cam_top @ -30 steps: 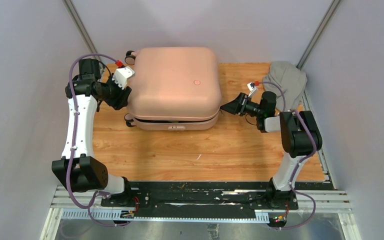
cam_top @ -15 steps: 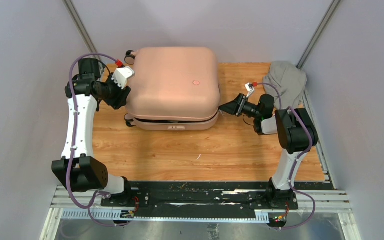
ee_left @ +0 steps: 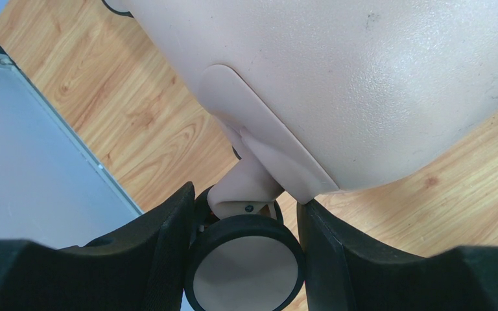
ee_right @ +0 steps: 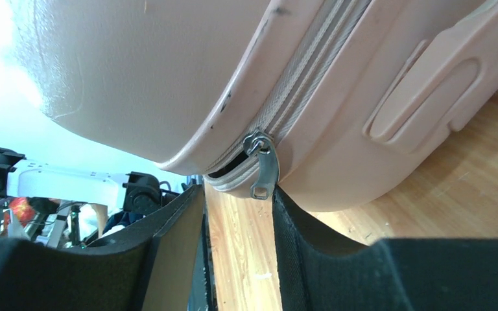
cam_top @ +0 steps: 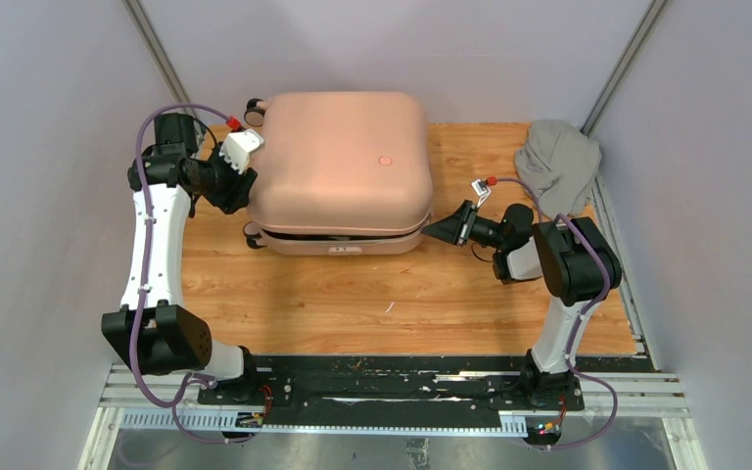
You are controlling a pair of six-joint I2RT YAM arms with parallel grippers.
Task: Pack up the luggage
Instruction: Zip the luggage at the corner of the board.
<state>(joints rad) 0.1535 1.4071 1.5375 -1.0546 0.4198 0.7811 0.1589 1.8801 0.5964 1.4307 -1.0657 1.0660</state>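
1. Top view: the luggage (cam_top: 338,157) lies flat on the far half of the wooden table (cam_top: 352,304), left of centre. Its pink shell faces up, showing the small round emblem (cam_top: 385,161). A dark slit runs along its near edge between the two shells. A grey cloth (cam_top: 556,166) sits bunched in the far right corner, well apart from the case. The left gripper (cam_top: 240,191) is at the case's left side. The right gripper (cam_top: 441,228) points at its near right corner.
2. Left wrist view: the left gripper's jaws stand about half apart and press from both sides on a black caster wheel (ee_left: 245,272) of the luggage. The rounded pink shell is just above the wheel.
3. Right wrist view: the right gripper's jaws are partly open around the metal zipper pull (ee_right: 266,172). The pull hangs from the zip (ee_right: 305,84) at the corner, close against one finger (ee_right: 311,253) and clear of the other, so it is not pinched.
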